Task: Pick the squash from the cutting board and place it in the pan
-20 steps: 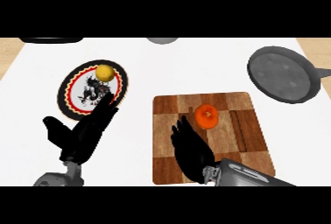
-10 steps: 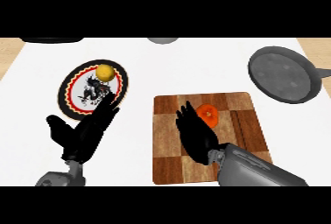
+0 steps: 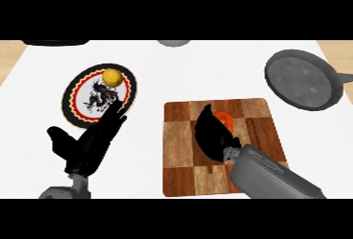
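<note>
One orange squash on the wooden cutting board, mostly hidden just beyond the right hand; long axis impossible to judge. Right hand far nearer than the left, fingers over the squash, curl around it impossible to tell. Smooth, rounded, glossy skin; checkered wood grain beneath. Up and to the right, well apart, a round dark grey pan. At lower left, left hand resting, fingers straight, by a patterned plate.
</note>
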Motion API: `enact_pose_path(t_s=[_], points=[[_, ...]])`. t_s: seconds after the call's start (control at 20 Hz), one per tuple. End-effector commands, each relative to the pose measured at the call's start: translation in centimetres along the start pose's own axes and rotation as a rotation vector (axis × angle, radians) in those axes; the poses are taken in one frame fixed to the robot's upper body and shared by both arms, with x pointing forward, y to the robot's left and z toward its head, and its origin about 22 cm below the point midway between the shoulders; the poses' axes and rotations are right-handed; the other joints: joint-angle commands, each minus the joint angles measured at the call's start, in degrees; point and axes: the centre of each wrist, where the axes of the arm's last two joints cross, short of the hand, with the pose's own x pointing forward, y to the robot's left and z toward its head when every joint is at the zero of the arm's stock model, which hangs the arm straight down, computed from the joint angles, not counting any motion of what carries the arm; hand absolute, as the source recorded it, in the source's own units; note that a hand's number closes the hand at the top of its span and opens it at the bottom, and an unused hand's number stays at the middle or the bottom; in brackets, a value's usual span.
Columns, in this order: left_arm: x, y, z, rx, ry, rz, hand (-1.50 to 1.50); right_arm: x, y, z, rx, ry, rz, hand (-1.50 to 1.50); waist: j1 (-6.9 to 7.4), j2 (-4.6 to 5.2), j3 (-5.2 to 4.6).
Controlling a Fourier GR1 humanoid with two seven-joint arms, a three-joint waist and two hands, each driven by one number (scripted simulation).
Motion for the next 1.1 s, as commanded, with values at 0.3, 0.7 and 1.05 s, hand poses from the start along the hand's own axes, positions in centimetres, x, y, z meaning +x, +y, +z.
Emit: enact_pose_path(t_s=[0.3, 0.7, 1.05], points=[[0.6, -0.5, 0.1, 0.008, 0.006, 0.001, 0.00, -0.9, 2.3, -0.8, -0.138, -0.093, 0.136, 1.50, -0.02, -0.04, 0.01], [-0.5, 1.0, 0.4, 0.070, 0.014, 0.021, 0.00, -1.3, 9.7, 3.1, -0.195, -0.103, -0.364, 1.50, -5.06, -0.35, 0.24], [-0.4, 1.9, 1.2, 0.120, 0.006, 0.041, 0.00, -5.7, 13.4, 9.7, -0.515, 0.041, -0.742, 1.50, -7.05, -1.23, 0.21]])
